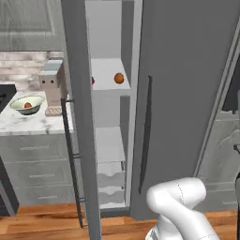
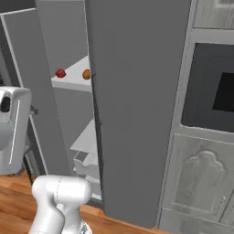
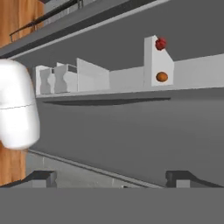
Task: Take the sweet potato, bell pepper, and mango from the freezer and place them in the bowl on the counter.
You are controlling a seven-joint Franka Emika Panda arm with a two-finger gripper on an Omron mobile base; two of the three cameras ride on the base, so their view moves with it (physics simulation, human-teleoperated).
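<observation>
1. The freezer point(image 1: 185, 93) is the tall dark grey appliance; its narrow compartment stands open between the swung-out door point(image 1: 80, 117) on the left and the closed dark panel with a long vertical handle point(image 1: 146, 136) on the right.
2. The counter point(image 1: 28, 123), white marble with grey veins, runs to the left of the freezer over grey drawer fronts point(image 1: 35, 164).
3. Inside the compartment a pale upper shelf point(image 1: 108, 79) sits above a second shelf, with white drawers point(image 1: 111, 180) at the bottom.
4. The bowl point(image 1: 27, 104), pale cream-green, rests on the counter near its front edge, just beside a pinkish-beige coffee machine.
5. The mango point(image 1: 119, 78) lies on the upper shelf toward its right edge.
6. The bell pepper point(image 2: 60, 73) lies on the same shelf toward its left edge, well apart from the mango; in the left base view the door hides most of it.
7. A small reddish-orange lump in the bowl is probably the sweet potato point(image 1: 28, 105), though it is too small to be sure.
8. The gripper point(image 3: 116, 177) has its jaws spread wide with nothing between them, pointing at the freezer front, well short of the shelf.
</observation>
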